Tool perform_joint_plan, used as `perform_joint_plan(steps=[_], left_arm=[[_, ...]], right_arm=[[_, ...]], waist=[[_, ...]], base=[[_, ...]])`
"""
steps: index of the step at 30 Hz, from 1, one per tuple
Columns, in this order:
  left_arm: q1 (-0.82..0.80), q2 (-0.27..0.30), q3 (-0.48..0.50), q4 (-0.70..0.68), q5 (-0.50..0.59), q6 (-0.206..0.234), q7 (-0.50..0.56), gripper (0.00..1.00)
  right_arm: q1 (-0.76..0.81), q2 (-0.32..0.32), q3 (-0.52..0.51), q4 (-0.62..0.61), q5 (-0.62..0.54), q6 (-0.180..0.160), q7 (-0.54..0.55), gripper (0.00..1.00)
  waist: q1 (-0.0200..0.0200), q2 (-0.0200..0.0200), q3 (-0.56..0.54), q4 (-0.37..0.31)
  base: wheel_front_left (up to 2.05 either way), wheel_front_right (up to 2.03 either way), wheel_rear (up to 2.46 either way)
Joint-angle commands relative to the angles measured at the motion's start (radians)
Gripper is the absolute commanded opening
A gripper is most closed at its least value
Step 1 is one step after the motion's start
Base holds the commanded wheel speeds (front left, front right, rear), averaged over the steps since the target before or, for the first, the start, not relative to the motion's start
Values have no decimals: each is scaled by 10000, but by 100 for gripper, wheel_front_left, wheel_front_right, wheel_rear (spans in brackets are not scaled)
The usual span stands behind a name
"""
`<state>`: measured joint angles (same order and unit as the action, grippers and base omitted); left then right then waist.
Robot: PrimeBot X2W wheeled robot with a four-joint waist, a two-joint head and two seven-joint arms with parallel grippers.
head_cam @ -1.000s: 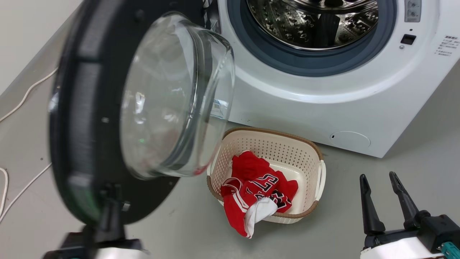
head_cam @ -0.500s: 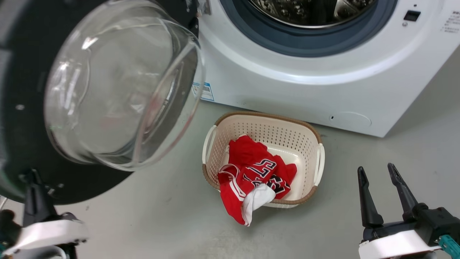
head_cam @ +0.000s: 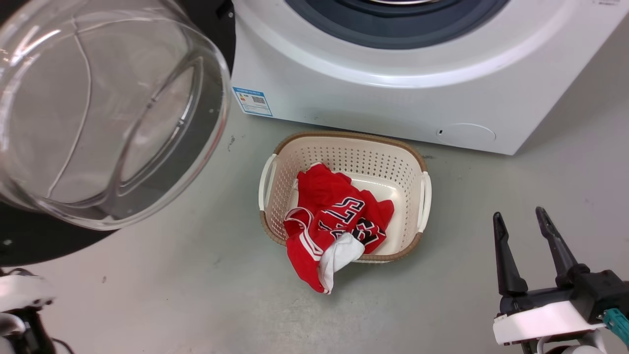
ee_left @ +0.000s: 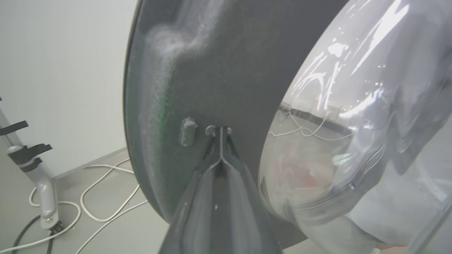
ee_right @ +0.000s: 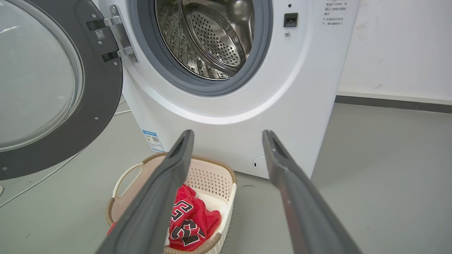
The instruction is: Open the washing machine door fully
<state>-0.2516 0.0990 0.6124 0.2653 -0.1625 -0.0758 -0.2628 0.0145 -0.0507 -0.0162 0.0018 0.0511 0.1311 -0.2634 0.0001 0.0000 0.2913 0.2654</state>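
**Item 1 — door** (head_cam: 98, 113). Fills the 9-to-11 o'clock part of the head view. The glass bowl bulges toward the camera and the black rim sits behind it. In the right wrist view it hangs at 9 o'clock off the hinge (ee_right: 118, 35), inner face turned outward and swung well clear of the opening.

**Item 2 — left gripper** (ee_left: 220, 132). Fingers pressed together, nothing between them. The tips meet the door's dark inner face just beside a small stud. Whether they bear on the face or merely touch it is hard to say in this blurred view.

**Item 3 — right gripper** (head_cam: 518, 214). At 4 o'clock in the head view, fingers spread wide and empty, well apart from the door and the machine.

**Item 4 — machine** (head_cam: 393, 98). White front at 12 o'clock. The drum (ee_right: 212, 38) is fully exposed inside its grey gasket.

**Item 5 — basket** (head_cam: 344, 136). On the floor just before the machine, at its 6 o'clock. It holds a red jersey (head_cam: 339, 211) that spills over the near rim.

**Item 6 — cables** (ee_left: 106, 208). White, loose on the floor beyond the door.

**Status.** The opening is unobstructed and the door stands far past halfway — most of the swing looks done. It cannot be told whether the hinge has reached its stop. What is left, at most, is a last short push outward by the left gripper.
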Motion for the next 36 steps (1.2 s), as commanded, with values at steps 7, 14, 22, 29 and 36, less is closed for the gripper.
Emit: perform_joint_plan(steps=[7,14,22,29,36], left_arm=[[-831,490,1008,796,193,-167,-30,0],[-1205,626,1522,1161,467,-281,-28,0],[-1154,564,1496,1287,785,-441,-28,0],[-551,346,1107,814,1001,-520,-30,0],[474,11,144,-499,1190,-534,-30,0]], right_arm=[[-216,10,-29,-124,-166,-7,-20,100],[-243,10,2,-121,-143,-7,-20,100],[-307,10,45,-6,-37,-7,-20,100],[-232,12,91,87,214,-7,-18,100],[35,12,66,-57,478,-7,-20,100]], waist=[[-1,0,260,-253],[-1,0,315,-318],[-1,0,123,-309],[-1,0,-435,-318],[-1,0,-1193,-443]], base=[[0,0,0],[0,0,0],[0,0,0],[0,0,0],[0,0,0]])
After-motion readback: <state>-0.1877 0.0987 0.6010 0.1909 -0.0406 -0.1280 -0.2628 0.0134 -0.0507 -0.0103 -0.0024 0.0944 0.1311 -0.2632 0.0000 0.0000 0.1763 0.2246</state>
